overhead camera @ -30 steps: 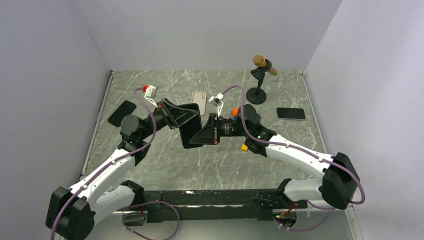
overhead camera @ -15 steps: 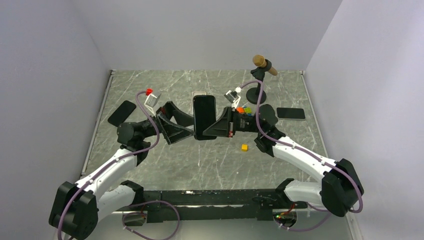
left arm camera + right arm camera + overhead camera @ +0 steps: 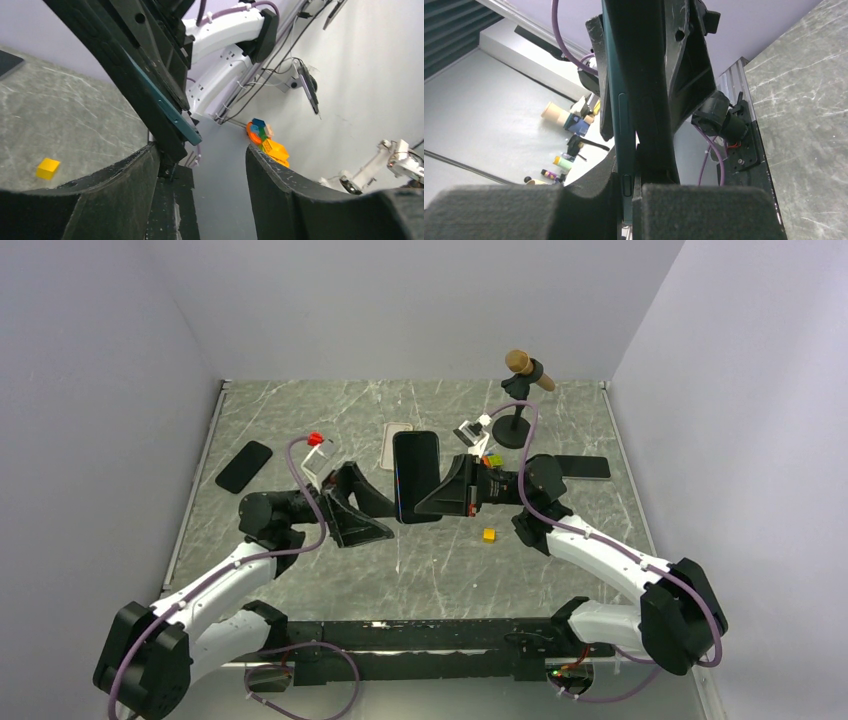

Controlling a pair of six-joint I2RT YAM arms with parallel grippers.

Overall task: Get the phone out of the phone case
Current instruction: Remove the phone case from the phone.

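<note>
Right gripper point(image 3: 428, 502) clamps a slim, glossy black phone point(image 3: 416, 475) upright.
Left gripper point(image 3: 384, 524), jaws apart and empty, sits at the phone's 8 o'clock above the veined grey marble-look tabletop point(image 3: 300, 420).

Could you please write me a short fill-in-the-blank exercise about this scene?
1. The right gripper is shut on the ____.
2. The left gripper is ____ and holds nothing.
3. The small cube on the table is ____.
Missing words: phone; open; yellow.

Phone point(image 3: 416, 477) centre, above worktop point(image 3: 300, 410); cube point(image 3: 489, 535) front-right of it; stand point(image 3: 513, 430) rear right; left phone point(image 3: 244, 466), right phone point(image 3: 590, 467) flanking.
</note>
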